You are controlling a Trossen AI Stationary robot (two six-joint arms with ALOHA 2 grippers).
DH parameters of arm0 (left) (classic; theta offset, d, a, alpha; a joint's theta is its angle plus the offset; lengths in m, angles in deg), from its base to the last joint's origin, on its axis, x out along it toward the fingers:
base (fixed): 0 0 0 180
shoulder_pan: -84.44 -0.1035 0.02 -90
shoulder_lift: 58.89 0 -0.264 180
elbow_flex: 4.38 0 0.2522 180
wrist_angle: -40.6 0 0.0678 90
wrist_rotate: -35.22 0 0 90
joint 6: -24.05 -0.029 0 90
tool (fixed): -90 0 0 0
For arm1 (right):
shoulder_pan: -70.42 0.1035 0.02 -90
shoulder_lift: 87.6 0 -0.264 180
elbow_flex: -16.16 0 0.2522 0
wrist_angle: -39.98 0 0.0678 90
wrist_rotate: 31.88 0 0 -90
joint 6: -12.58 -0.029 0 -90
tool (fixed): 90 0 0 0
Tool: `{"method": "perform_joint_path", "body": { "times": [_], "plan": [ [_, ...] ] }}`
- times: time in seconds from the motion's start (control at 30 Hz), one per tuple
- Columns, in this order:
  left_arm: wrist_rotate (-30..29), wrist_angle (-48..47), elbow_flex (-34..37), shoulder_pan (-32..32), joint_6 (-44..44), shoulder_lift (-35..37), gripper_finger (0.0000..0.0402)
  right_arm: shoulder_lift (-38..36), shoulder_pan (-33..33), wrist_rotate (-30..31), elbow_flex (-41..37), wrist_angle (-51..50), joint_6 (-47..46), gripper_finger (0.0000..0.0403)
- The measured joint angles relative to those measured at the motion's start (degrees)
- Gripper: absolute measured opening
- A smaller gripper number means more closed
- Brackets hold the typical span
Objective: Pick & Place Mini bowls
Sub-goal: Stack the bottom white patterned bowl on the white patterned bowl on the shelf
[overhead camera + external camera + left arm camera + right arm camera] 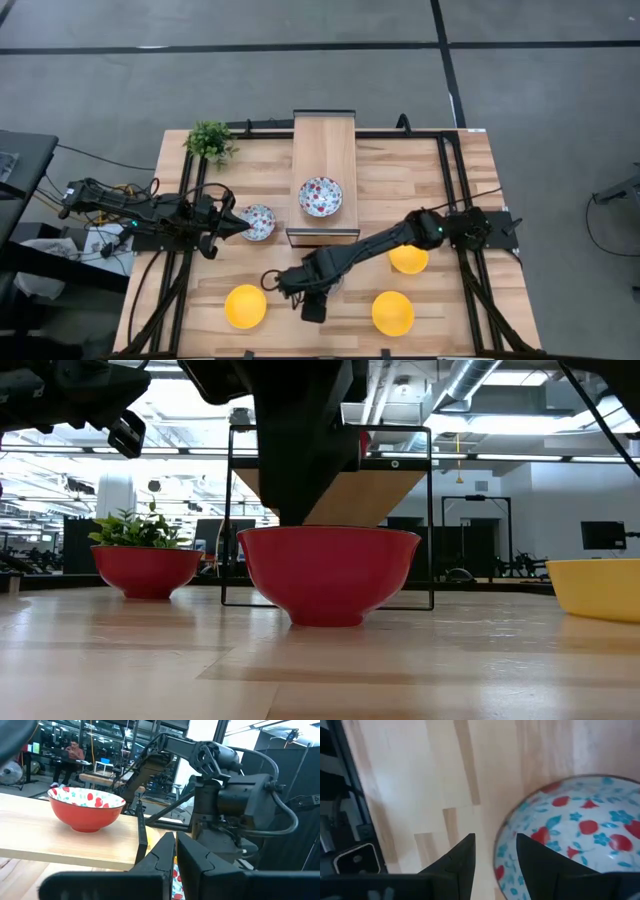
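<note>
Two floral bowls with red outsides stand on the table, and a third point(320, 196) point(87, 807) sits on the raised wooden shelf. My right gripper point(303, 283) point(495, 847) points down, open, over the middle one point(328, 572) point(570, 825), one finger outside its rim and one over its inside. In the high view this bowl is mostly hidden under the gripper. My left gripper point(244, 225) point(175, 852) is level and shut, hanging above the left rim of the other bowl point(259, 222) point(147, 570). Three yellow bowls point(245, 306) point(393, 313) point(408, 260) rest on the near half of the table.
The shelf point(324, 140) on a black wire frame stands mid-table, reaching to the far edge. A small green plant point(210, 140) sits at the far left corner. Bare wood lies between the yellow bowls along the near edge. A person sits far off in the room point(70, 752).
</note>
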Motion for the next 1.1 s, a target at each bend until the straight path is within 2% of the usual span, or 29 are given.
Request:
{"method": "perform_joint_path", "body": {
  "times": [0.3,0.83,1.1],
  "plan": [
    [0.0,0.0,0.0,0.0,0.0,0.0,0.0017,0.5,1.2,5.8,0.0,0.1,-0.1,0.0131],
    [0.0,0.0,0.0,0.0,0.0,0.0,0.0017,3.7,1.1,6.0,0.0,-1.8,-3.5,0.0130],
    [0.0,0.0,0.0,0.0,0.0,0.0,0.0017,3.7,1.2,6.5,0.0,-2.0,-3.5,0.0092]
  ]
}}
